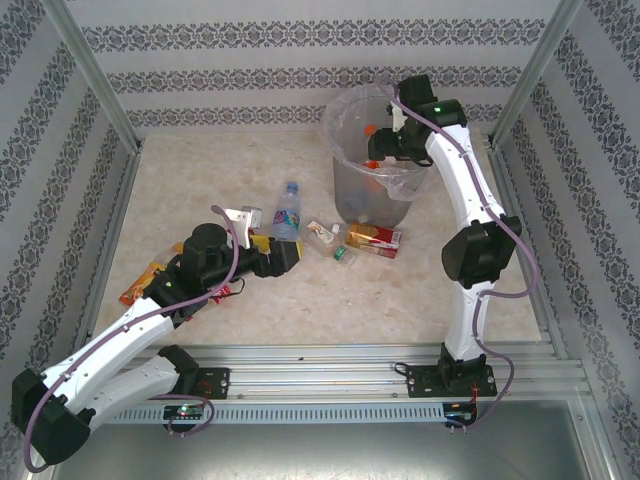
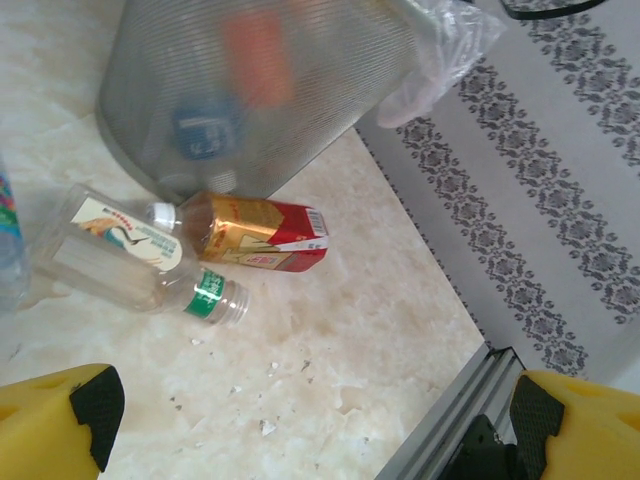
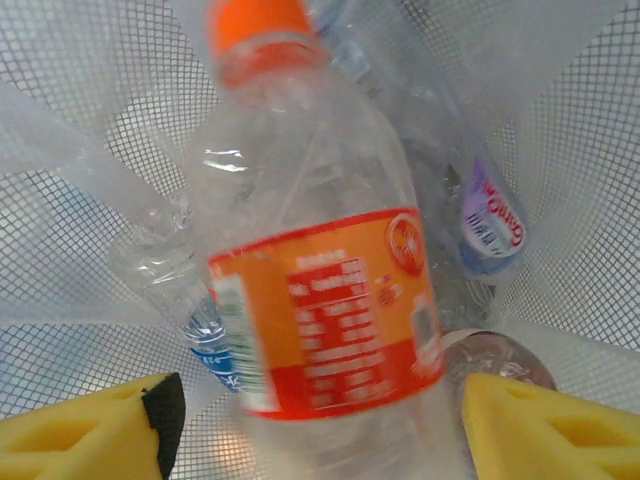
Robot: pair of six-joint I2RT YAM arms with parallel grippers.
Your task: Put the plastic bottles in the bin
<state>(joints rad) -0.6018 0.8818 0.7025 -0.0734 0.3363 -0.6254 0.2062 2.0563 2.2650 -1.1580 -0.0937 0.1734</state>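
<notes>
Two bottles (image 2: 255, 235) lie beside one bin (image 2: 300, 120).

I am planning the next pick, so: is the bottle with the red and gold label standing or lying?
Lying. The red and gold bottle rests on its side on the table, near the foot of the bin.
</notes>
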